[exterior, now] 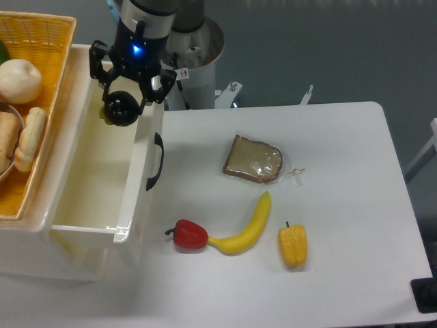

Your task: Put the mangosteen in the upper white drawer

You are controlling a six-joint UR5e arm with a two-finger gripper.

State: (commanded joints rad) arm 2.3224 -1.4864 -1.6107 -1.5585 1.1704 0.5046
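My gripper (pixel 121 109) hangs over the far end of the upper white drawer (pixel 95 178), which stands pulled out to the left of the table. Its fingers are shut on the mangosteen (pixel 120 109), a dark round fruit with a bit of yellow-green leaf showing at its left. The fruit is held above the drawer's open cavity, just inside the front wall with the curved black handle (pixel 156 161). Nothing shows in the visible part of the drawer's inside.
A yellow wicker basket (pixel 41 41) with bread rolls sits on top of the cabinet at the left. On the table lie a wrapped bread slice (pixel 252 160), a red pepper (pixel 188 234), a banana (pixel 246 227) and a yellow pepper (pixel 293 246).
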